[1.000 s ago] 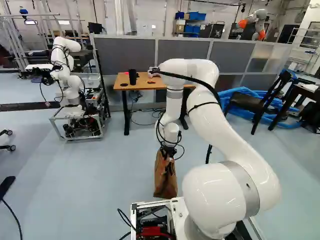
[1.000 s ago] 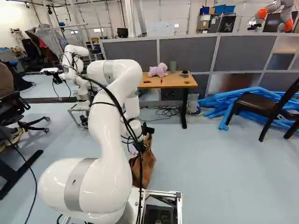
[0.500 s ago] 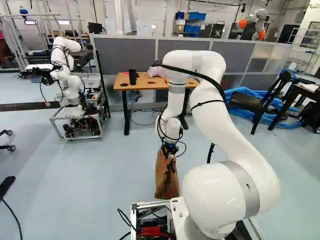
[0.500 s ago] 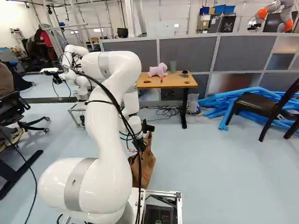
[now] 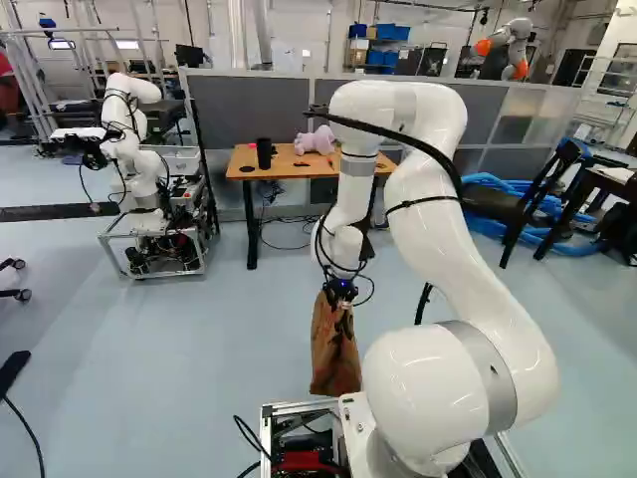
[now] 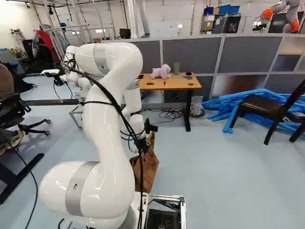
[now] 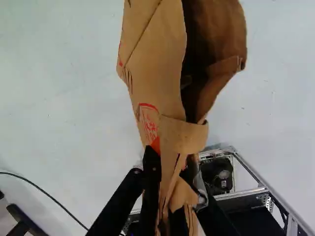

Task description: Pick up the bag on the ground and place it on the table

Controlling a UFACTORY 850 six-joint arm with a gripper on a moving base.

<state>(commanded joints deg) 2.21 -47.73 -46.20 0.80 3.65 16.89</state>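
Note:
In the left base view my gripper [image 5: 340, 291] points down, with the brown paper bag [image 5: 334, 349] hanging below it. The right base view shows the same bag [image 6: 145, 168], partly behind my arm's cables. Up close in the wrist view, the gripper [image 7: 170, 196] is shut on the bag's crumpled top and handle [image 7: 183, 135]; the bag's body hangs ahead of the fingers. The wooden table [image 5: 239, 164] stands farther ahead, beyond the bag. Whether the bag's bottom touches the floor I cannot tell.
A pink plush toy [image 6: 161, 71] and a dark cup [image 5: 264, 152] are on the table. Another robot [image 5: 134, 129] stands left of it. Blue tubes [image 6: 224, 107] and a dark chair [image 6: 267, 107] are to the right. My base's frame [image 7: 251, 191] is close to the bag.
My arm has risen and its wrist has shifted slightly right in the left base view. The bag has moved with the gripper, still held. The base has not moved.

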